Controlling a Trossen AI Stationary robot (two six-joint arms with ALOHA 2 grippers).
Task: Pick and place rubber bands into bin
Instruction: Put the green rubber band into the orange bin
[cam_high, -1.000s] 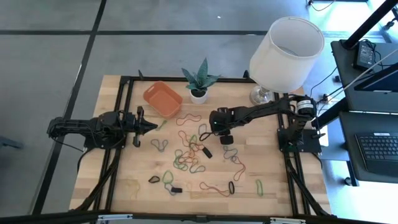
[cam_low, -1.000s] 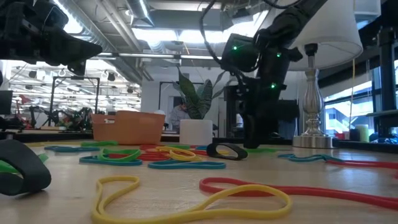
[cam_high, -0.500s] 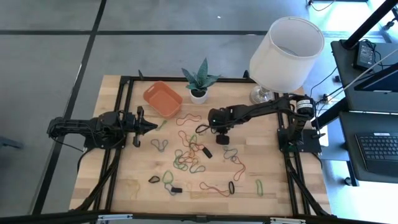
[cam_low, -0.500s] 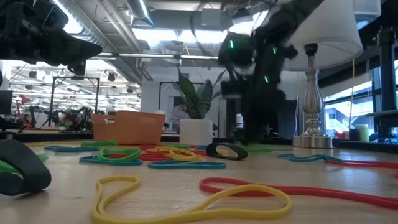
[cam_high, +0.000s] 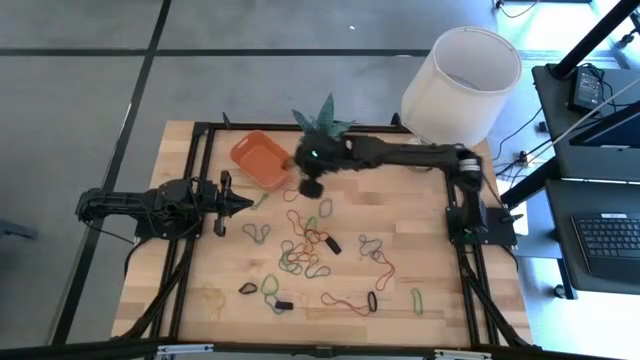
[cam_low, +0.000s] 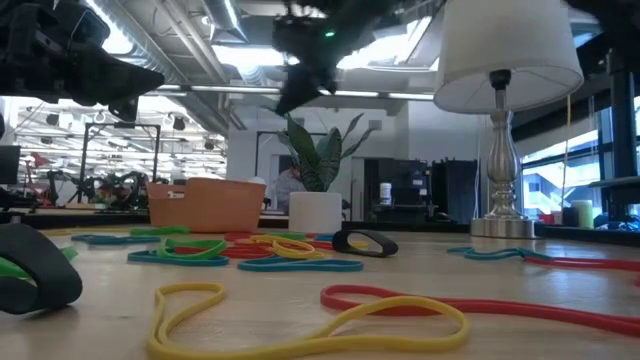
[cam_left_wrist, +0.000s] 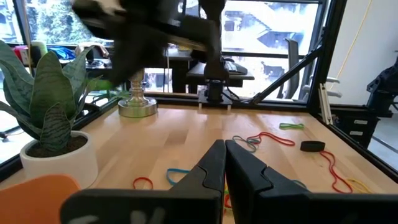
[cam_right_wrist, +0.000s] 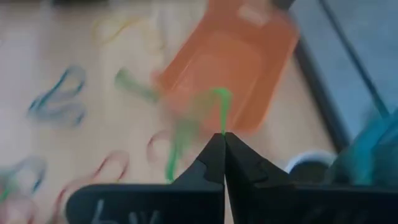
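Pinching a green rubber band (cam_right_wrist: 214, 106), the right hand (cam_high: 311, 182) hangs beside the bin (cam_high: 262, 158); no writing legible.

A light wooden table (cam_high: 430, 250) with a black frame stands on a grey floor (cam_high: 80, 100). At its twelve o'clock edge sits a small plant (cam_high: 325, 117) in a white pot (cam_low: 315, 212). Toward two o'clock stands a lamp (cam_high: 460, 75) with a white shade and silver base (cam_low: 500, 225).

Right arm stretches far across, gripper (cam_high: 309, 184) jaws pinched closed (left gripper (cam_high: 243, 202) likewise, idle).
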